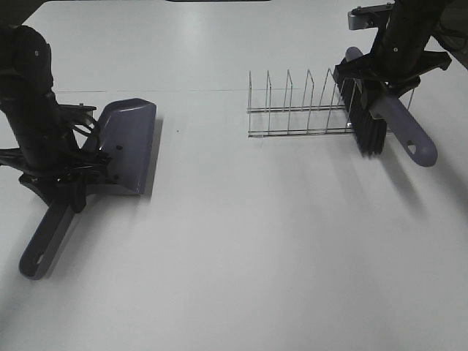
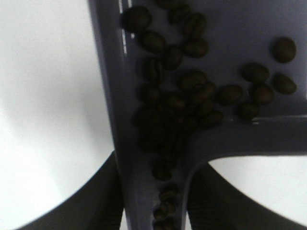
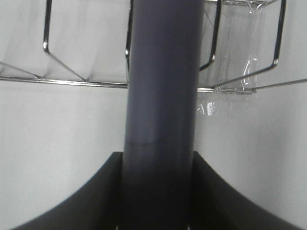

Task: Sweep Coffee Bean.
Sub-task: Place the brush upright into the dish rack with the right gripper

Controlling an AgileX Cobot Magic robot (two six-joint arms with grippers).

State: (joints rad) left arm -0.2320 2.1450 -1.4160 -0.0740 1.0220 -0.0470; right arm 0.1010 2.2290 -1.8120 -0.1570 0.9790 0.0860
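My left gripper [image 1: 72, 186] is shut on the handle of the purple dustpan [image 1: 126, 145], which rests on the white table at the left. In the left wrist view the coffee beans [image 2: 184, 103] lie piled in the back of the dustpan [image 2: 230, 28], and some have slid into the handle channel between my fingers [image 2: 103, 194]. My right gripper [image 1: 382, 77] is shut on the purple brush [image 1: 402, 124] and holds it tilted, with the black bristles [image 1: 370, 131] at the right end of the wire rack. The brush handle [image 3: 163, 91] runs down the middle of the right wrist view.
A chrome wire dish rack [image 1: 303, 110] stands at the back centre-right and also shows in the right wrist view [image 3: 72, 82]. One tiny dark speck [image 1: 178, 131] lies on the table [image 1: 256, 256] just right of the dustpan.
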